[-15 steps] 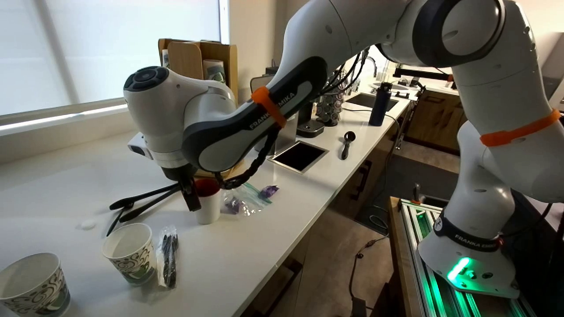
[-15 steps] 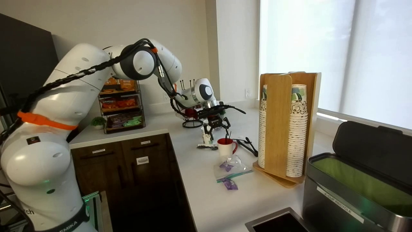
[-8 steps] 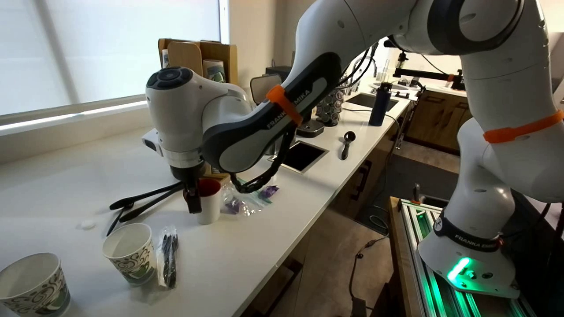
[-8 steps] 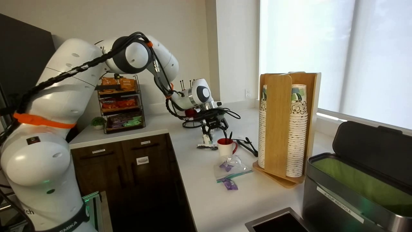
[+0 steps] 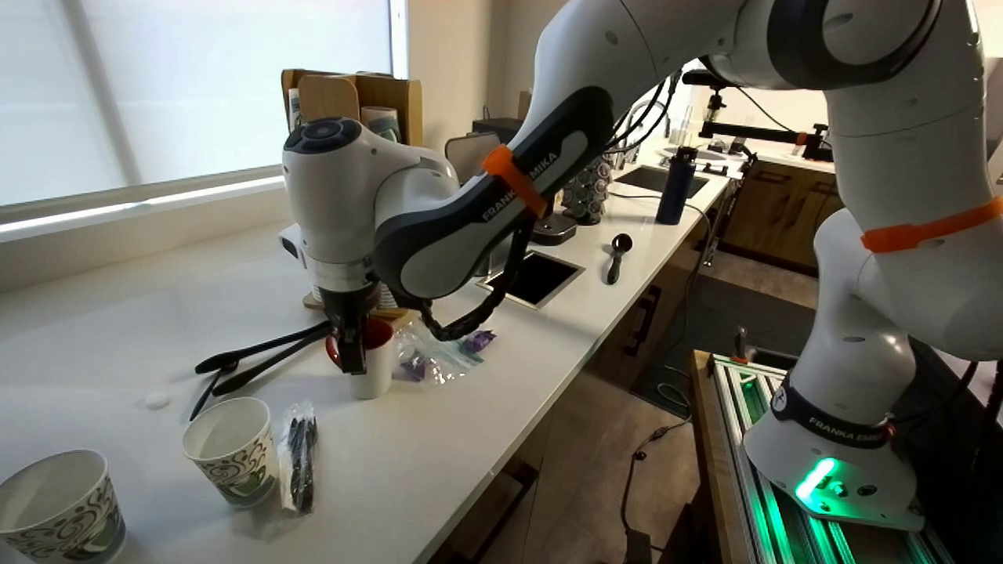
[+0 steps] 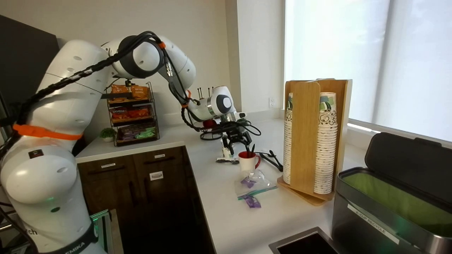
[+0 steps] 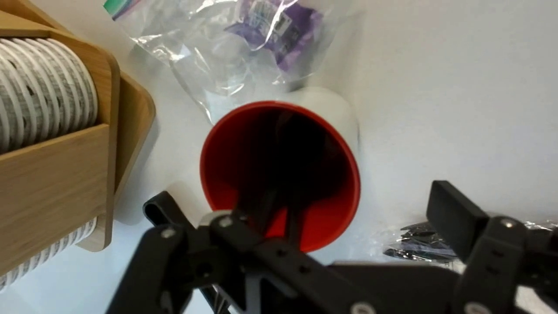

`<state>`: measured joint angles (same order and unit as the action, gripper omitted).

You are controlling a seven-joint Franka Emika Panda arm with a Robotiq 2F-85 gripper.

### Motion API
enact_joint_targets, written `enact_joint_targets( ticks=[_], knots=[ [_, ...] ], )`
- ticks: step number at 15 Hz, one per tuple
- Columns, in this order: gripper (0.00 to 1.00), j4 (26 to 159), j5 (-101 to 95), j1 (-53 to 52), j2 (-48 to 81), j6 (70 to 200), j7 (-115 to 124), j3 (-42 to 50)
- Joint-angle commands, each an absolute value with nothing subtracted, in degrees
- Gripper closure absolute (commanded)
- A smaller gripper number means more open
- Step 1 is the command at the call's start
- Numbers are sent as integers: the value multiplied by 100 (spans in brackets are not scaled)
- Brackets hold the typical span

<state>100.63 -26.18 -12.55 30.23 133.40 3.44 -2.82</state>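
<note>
And the gripper [image 6: 240, 151] hangs wide-jawed at the mug [image 6: 247, 163], in from the counter's [image 6: 226, 215] drawer-side edge, seemingly aiming, with centring wanted next!

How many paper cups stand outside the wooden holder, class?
2: one cup beside the wrapped black packet, another cup at an exterior view's left edge; the arm may hide more.

In an exterior view I look down along the worktop [image 5: 392, 462], a paper cup [image 5: 66, 513] close at lower left. In an exterior view I face roughly the opposite way, the bin [image 6: 360, 233] close at lower right. Both share the mug [image 6: 247, 163]. My wrist view peers steeply into it from just above, hand [image 7: 357, 216] along the bottom.
</note>
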Motion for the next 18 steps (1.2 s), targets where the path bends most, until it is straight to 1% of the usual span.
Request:
enact_joint_targets(
  ticks=[1, 3, 8, 10, 11, 12, 14, 15, 18],
  knots=[
    [27, 9985, -2338, -1186, 3116, 13315, 124, -297],
    [29, 9932, -2262, -1150, 3168, 13256, -16, -321],
    [71, 9852, -2190, -1152, 3254, 13143, -223, -308],
    [85, 9813, -2227, -1183, 3287, 13108, -211, -289],
    [93, 9814, -2280, -1221, 3289, 13107, -148, -259],
    [99, 9804, -2293, -1233, 3295, 13100, -144, -255],
    [100, 9804, -2381, -1299, 3294, 13060, -97, -219],
    [97, 9848, -2485, -1351, 3256, 12999, -131, -197],
    [97, 10127, -2900, -1477, 3064, 12978, -424, -187]
  ],
)
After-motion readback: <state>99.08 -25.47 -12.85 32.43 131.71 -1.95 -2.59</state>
